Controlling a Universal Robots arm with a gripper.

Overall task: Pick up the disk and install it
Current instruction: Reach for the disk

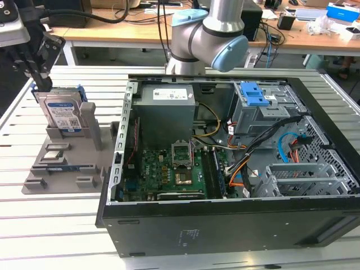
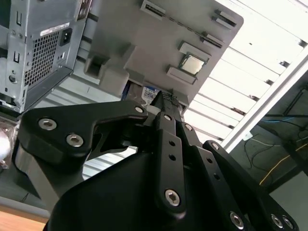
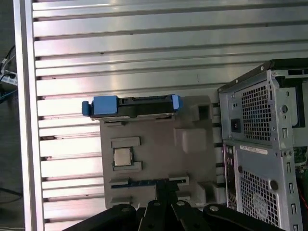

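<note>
The disk (image 1: 63, 114) is a silver-grey drive with a white and blue label and blue side rails. It stands on edge in a slot at the back of a grey fixture (image 1: 73, 163), at the exterior view's left. In the first wrist view the disk (image 3: 132, 106) shows edge-on with its blue rail ends. My black gripper (image 1: 40, 84) hangs just behind and above the disk's upper left corner, shut and holding nothing. In both wrist views the gripper (image 3: 163, 186) (image 2: 166, 98) points toward the fixture, and in the second a strip of the disk's blue label (image 2: 150, 90) shows beside its tip.
An open computer case (image 1: 225, 169) lies to the exterior view's right of the fixture, with a blue-topped grey drive cage (image 1: 256, 104) inside. A small square silver chip (image 3: 122, 156) rests on the fixture. The slatted metal table (image 1: 56, 225) extends around both.
</note>
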